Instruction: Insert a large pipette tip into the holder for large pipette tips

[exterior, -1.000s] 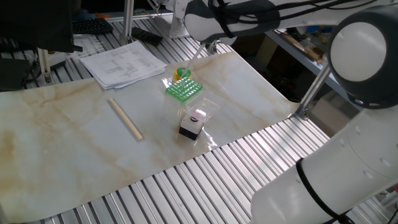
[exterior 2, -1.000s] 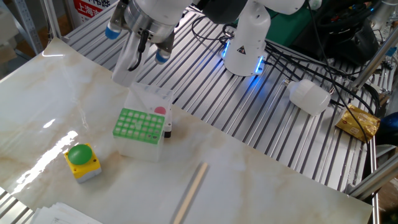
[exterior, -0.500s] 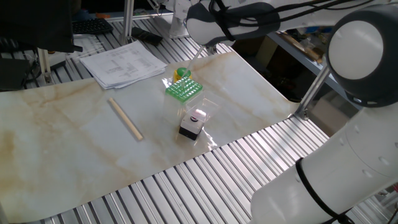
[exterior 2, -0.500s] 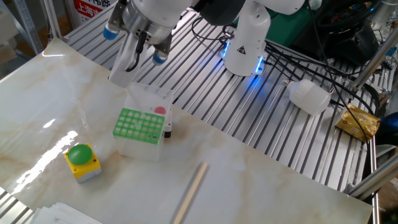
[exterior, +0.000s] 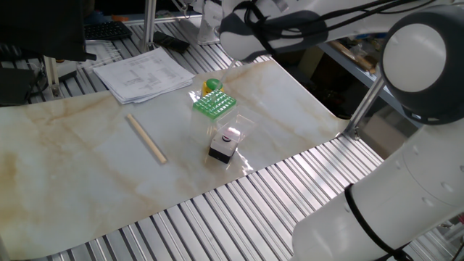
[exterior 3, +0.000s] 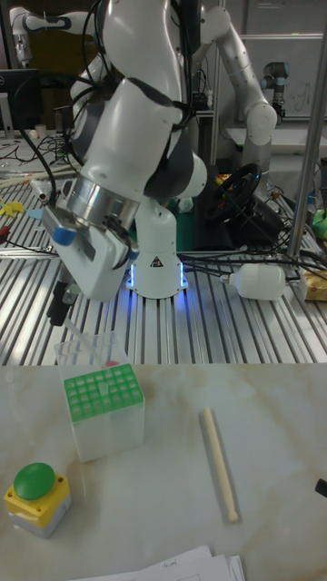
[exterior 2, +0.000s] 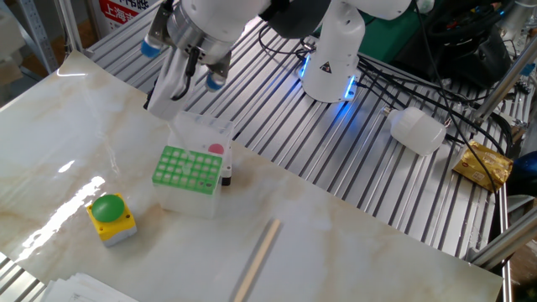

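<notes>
1. Hanging above the far edge of the marble sheet [exterior 2: 352, 243], the gripper [exterior 2: 186, 67] carries a long translucent pipette tip [exterior 2: 161, 86] between its blue-padded fingers [exterior 2: 214, 81] — clenched on it, the tip slanting down toward the rack
2. Its lower end is at the green grid of the holder for large pipette tips [exterior 2: 186, 169]; in the tall fixed view the tip [exterior 3: 60, 302] comes down from above and behind the green grid [exterior 3: 102, 392]
3. That holder — a bright green square grid on a pale base — stands on the sheet near the middle, seen in all three fixed views [exterior: 214, 105]
4. A clear plastic box [exterior 2: 202, 134] stands just behind the holder, touching or nearly so; a small black and white block [exterior: 223, 145] lies beside it
5. A yellow box with a green button [exterior 2: 109, 218] stands near the holder on the sheet
6. A pale wooden stick [exterior 3: 219, 464] lies flat, well apart from the holder
7. Printed papers [exterior: 143, 75] lie at one corner of the sheet
</notes>
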Robot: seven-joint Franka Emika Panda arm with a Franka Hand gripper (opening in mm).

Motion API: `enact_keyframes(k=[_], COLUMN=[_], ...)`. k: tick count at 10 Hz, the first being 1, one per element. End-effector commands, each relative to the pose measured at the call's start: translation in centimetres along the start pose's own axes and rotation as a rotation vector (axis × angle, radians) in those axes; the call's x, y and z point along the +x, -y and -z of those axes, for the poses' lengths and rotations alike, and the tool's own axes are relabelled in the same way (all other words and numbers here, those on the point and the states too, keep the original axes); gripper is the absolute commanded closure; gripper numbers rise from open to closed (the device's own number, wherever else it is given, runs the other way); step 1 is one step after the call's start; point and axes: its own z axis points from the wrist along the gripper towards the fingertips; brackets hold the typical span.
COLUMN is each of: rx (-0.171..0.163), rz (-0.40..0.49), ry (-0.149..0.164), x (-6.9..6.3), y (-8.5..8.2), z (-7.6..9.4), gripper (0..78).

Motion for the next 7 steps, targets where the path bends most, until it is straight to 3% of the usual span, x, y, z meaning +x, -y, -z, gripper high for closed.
enact_keyframes(k=[1,7], rx=[0.004,0.002], rz=[0.0,-0.003], ry=[0.022,0.043], x=[0.41,1.09], y=[-0.07,0.03], z=[-0.33,-0.94], gripper=[76.4,76.4])
